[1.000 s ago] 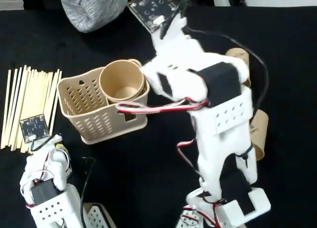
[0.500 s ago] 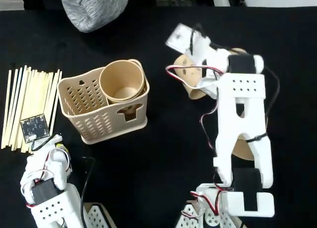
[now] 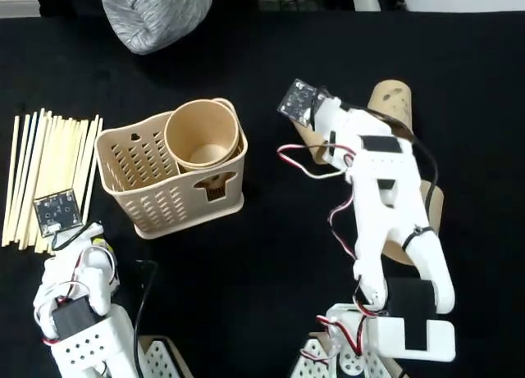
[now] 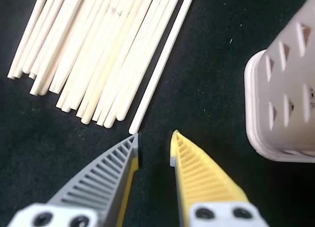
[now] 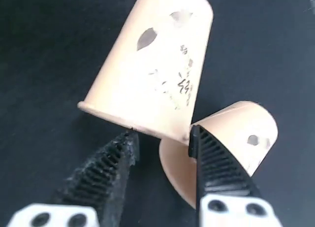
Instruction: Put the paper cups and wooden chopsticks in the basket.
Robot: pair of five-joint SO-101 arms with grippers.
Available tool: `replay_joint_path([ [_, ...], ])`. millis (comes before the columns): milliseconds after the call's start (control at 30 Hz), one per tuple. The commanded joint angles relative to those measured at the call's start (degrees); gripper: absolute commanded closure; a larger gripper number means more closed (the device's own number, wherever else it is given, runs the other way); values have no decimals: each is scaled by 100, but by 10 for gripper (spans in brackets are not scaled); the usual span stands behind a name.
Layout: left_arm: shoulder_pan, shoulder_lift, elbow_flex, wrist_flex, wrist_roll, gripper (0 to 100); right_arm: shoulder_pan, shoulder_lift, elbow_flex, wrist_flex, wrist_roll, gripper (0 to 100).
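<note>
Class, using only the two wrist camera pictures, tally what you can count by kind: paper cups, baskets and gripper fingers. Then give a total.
paper cups: 2
basket: 1
gripper fingers: 4, two on each arm
Total: 7
The wooden chopsticks lie too bunched to count exactly.

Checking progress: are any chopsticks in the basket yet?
No, the chopsticks lie in a bundle on the table beside the basket.
</note>
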Motion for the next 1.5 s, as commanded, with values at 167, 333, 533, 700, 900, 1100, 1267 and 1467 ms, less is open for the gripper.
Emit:
replay_joint_path([
  [167,40,-26,-4,-114,-35,884,26,-215,593,-1152,70,829],
  [333,40,-26,-4,-114,-35,884,26,-215,708,-1415,53,992],
  [533,40,-26,-4,-114,-35,884,26,-268,699,-1380,35,987],
  [700,40,-26,-4,-114,-35,884,26,-277,593,-1187,-290,987],
  [900,40,-26,-4,-114,-35,884,53,-796,75,-141,-1081,987],
  [1100,40,-26,-4,-114,-35,884,26,-1543,-1103,2092,-2207,987],
  [1267,40,-26,-4,-114,-35,884,53,-1763,-2554,3991,-2945,987],
  [1467,40,-26,4,-114,-35,884,-158,-1912,-3749,5020,-3657,987],
])
